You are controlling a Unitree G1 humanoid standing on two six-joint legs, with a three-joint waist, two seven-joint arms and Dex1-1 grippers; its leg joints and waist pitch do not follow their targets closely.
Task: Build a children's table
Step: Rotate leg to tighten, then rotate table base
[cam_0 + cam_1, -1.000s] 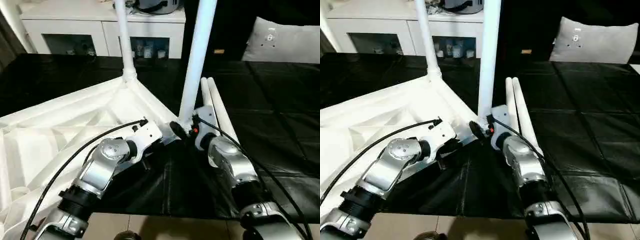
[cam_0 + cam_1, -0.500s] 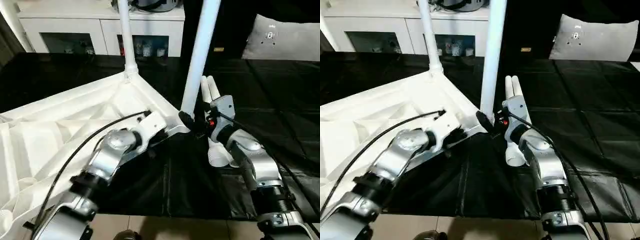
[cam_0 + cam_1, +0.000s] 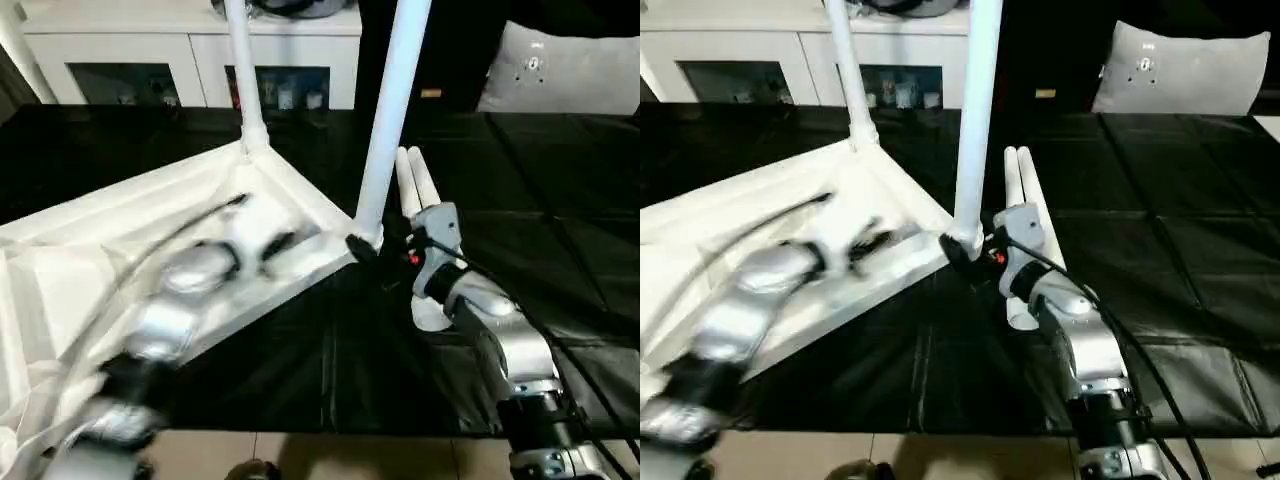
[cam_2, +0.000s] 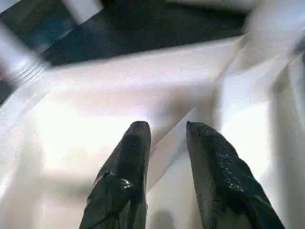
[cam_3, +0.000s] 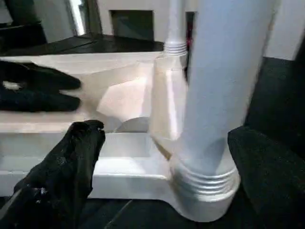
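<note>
A black-covered table carries the upturned table top (image 3: 120,250), where the screwed-in leg (image 3: 390,110) could be knocked askew by the wide-open right claw (image 5: 162,157) flanking it, the left claw (image 4: 164,138) being parted.

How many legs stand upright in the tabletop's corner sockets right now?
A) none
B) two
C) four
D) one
B: one leg rises from the far corner of the tabletop and a second leg from the near corner, while two loose legs lie on the black cover.
</note>
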